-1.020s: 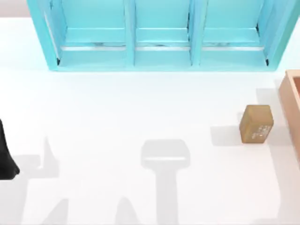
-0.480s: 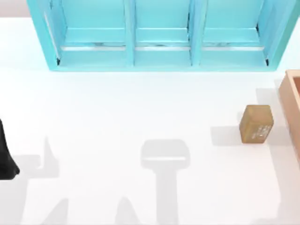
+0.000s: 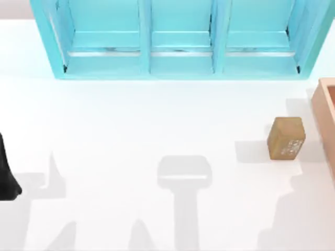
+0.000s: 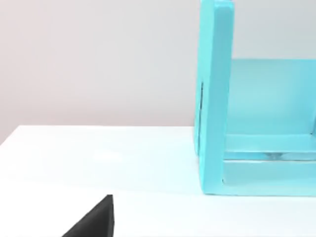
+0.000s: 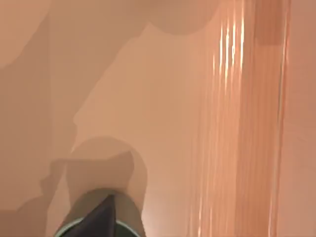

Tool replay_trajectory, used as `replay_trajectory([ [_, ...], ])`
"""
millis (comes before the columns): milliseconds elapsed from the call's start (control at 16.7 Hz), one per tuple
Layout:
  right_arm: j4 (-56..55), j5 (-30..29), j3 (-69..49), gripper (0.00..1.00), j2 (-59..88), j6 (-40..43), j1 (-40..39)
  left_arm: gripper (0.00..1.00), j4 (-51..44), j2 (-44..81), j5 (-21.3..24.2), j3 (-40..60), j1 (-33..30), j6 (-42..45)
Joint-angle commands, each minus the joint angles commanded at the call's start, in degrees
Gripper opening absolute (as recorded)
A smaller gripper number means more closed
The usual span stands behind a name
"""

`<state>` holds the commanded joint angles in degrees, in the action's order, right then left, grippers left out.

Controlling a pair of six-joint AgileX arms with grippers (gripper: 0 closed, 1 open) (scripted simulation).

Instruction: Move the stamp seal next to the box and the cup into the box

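White table [image 3: 131, 125] with a turquoise cabinet [image 3: 178, 39] at its far edge. A tan-brown stamp seal [image 3: 286, 137] stands just left of the salmon-pink box [image 3: 325, 107]. The right gripper's fingers grip the olive-grey cup [image 5: 101, 215] over the box floor; the left arm [image 3: 6, 172] is parked at left, finger state unclear.

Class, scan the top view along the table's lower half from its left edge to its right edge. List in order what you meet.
Left arm → stamp seal → box
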<state>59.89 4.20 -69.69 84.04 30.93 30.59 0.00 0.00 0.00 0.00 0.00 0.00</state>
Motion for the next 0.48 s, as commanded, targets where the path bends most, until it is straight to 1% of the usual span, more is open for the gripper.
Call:
replay_trajectory([
  [120, 5.9, -0.7, -2.1, 1.0, -0.4, -0.4, -0.2, 1.0, 0.0, 0.0, 0.0, 0.0, 0.0, 0.0],
  [300, 13.7, -3.2, -1.3, 1.0, -1.0, -1.1, -0.8, 1.0, 0.0, 0.0, 0.0, 0.0, 0.0, 0.0],
  [480, 16.2, -5.3, -0.3, 1.0, -1.7, -1.6, -1.5, 1.0, 0.0, 0.0, 0.0, 0.0, 0.0, 0.0],
])
